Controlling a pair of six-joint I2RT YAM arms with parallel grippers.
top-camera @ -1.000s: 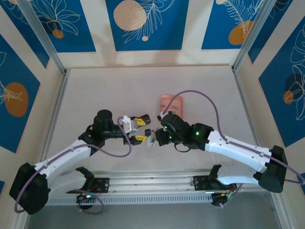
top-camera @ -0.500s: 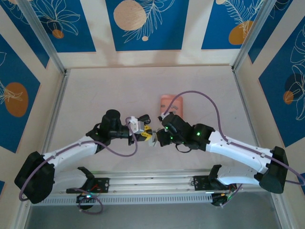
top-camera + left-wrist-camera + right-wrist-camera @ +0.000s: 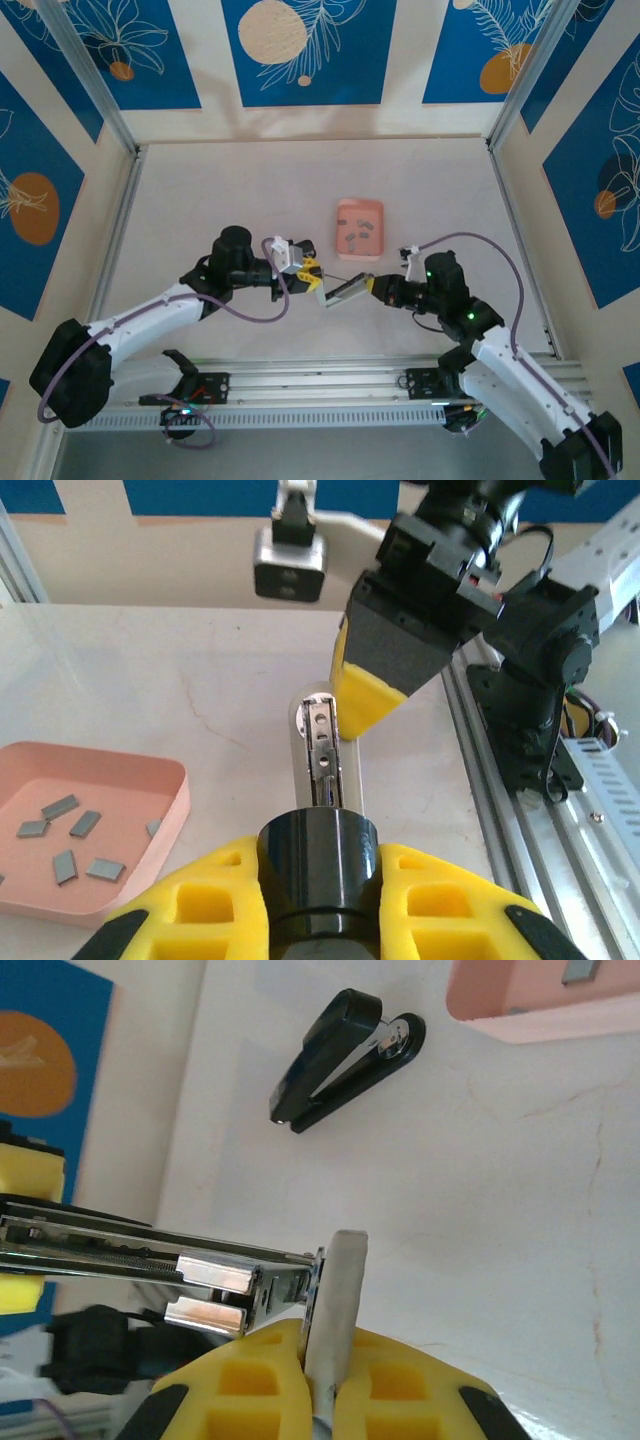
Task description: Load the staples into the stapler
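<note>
Staples (image 3: pixel 358 234) lie in the pink tray (image 3: pixel 360 204), near both grippers but touching neither. Between the grippers the stapler (image 3: pixel 343 291) is held open: left gripper (image 3: pixel 311 278) clamped on its black end, right gripper (image 3: pixel 374 287) pinching its pale end.

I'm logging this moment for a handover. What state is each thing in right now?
stapler: opened, metal channel exposed, held at both ends.
left tool: shut on one end of the stapler.
right tool: shut on the stapler's other end.
pink tray: flat on the table, uncovered.
staples: loose strips in the pink tray, none picked up.
small black hinged piece: lying loose, untouched.
</note>
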